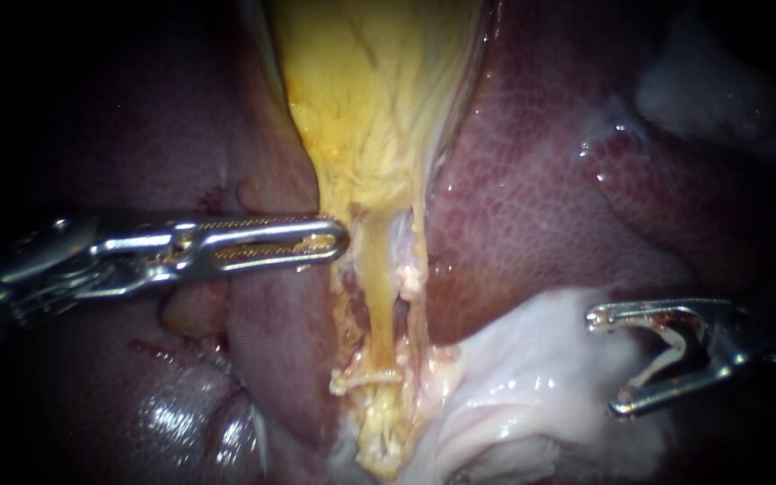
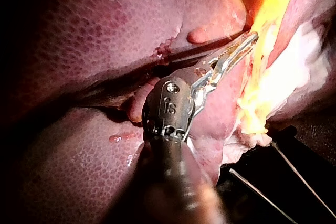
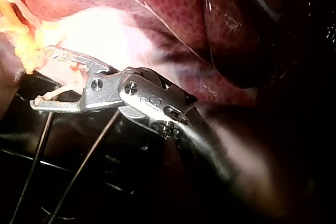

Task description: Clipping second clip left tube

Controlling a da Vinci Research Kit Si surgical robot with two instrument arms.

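Left tube: centre of the endoscope frame, running down from the yellow gallbladder as the yellower of two strands, just beside a paler right tube. Crossed low down by a pale clip on the tube, bare above it. Left instrument in from mid-left, hand clenched, apparently on the gallbladder's lower edge just above the tube's top. Right instrument at lower right, well apart from the tube, over white tissue. Hand spread wide yet grasping a loaded clip touching both halves. Likely step: the approach, second clip not yet placed. Next move, by judgement: carrying the spread hand leftward, straddling the left tube alone on the bare stretch above that clip, then squeezing.

Left wrist view: left instrument with its tip pressed into the gallbladder margin, liver alongside the shaft. Tube not separable from the yellow strands ahead.

Right wrist view: right instrument, loaded clip bridging the spread halves. Yellow fringe just ahead of one tip, tube itself not distinguishable.
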